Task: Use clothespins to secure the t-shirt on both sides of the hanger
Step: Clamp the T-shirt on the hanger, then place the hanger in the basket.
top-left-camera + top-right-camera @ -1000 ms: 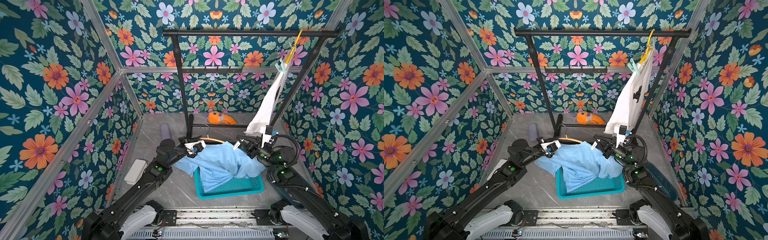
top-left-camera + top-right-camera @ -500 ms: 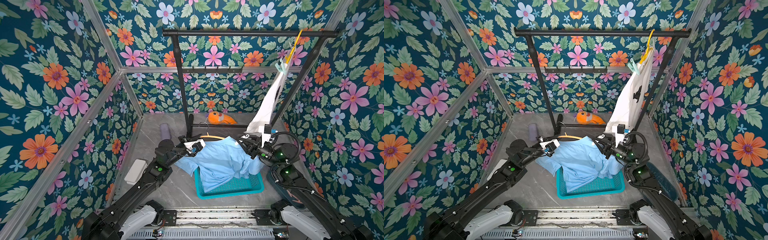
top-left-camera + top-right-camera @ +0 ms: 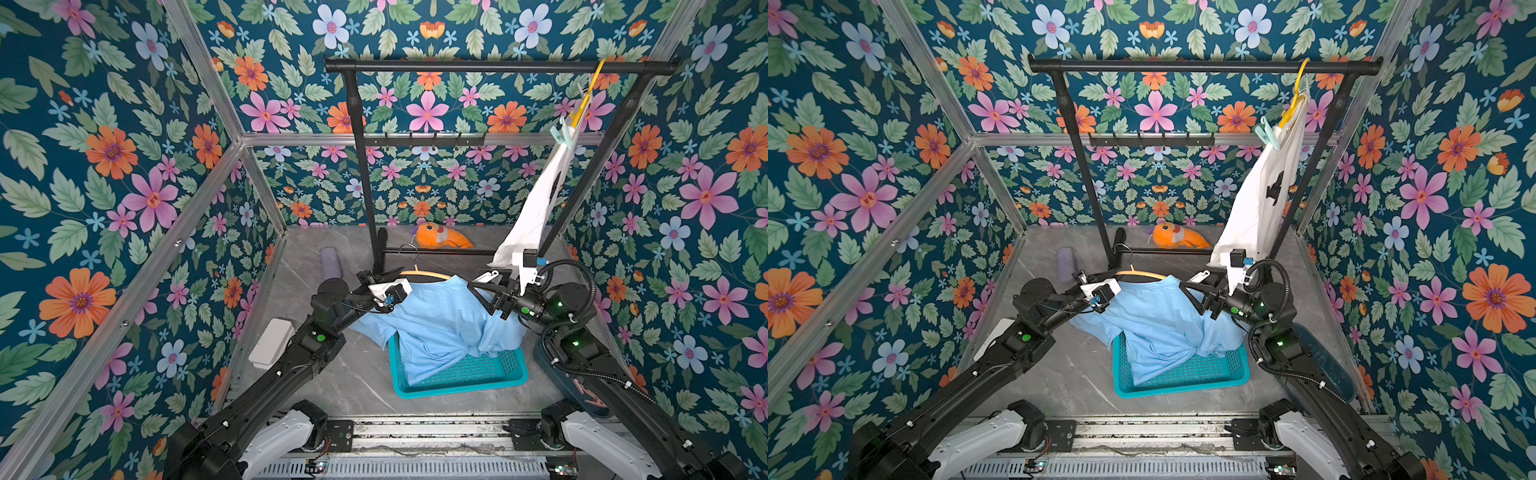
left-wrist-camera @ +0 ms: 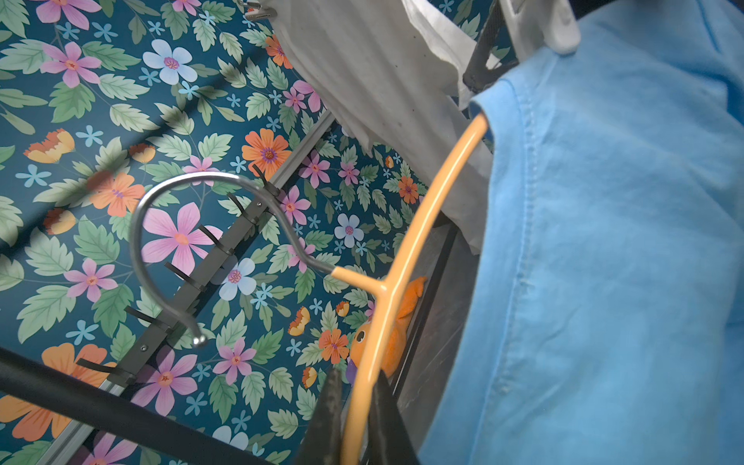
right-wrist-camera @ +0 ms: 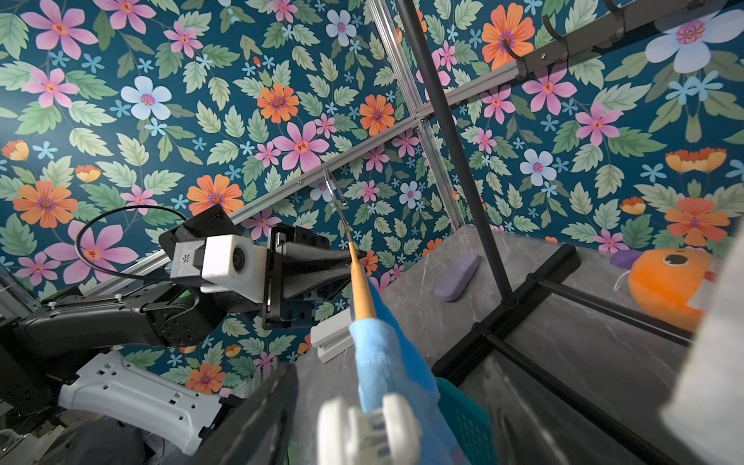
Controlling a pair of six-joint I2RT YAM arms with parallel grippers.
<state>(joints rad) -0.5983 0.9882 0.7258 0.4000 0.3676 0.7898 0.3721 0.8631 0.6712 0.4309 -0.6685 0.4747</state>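
- The right gripper (image 3: 473, 281) has its jaws apart on either side of a white clothespin (image 5: 368, 426). The pin sits on the blue t-shirt (image 3: 440, 320) at that end of the orange hanger (image 4: 418, 209). I cannot tell whether a jaw touches the pin. Backing away at a slant could catch it and twist or pull it off.
- Whether the pin bites the hanger's arm or only cloth is hidden. On cloth alone, that shoulder could slide off once weight comes on it.
- The left gripper (image 4: 357, 374) is clamped on the hanger's bare arm, across the stem from the pin, and seems alone in carrying the hanger. Much of the shirt hangs below both grippers into the teal basket (image 3: 457, 388), so a slack grip could let the hanger roll or sag.
- No clothespin shows beside the left gripper, so that side looks unsecured. Its jaws fill the spot a second pin would need, and shifting the grip risks dropping the hanger.
- The hanger's hook (image 4: 201, 174) juts out beyond the left gripper's tips, near the black rack (image 3: 365, 187). A careless lift could knock it.
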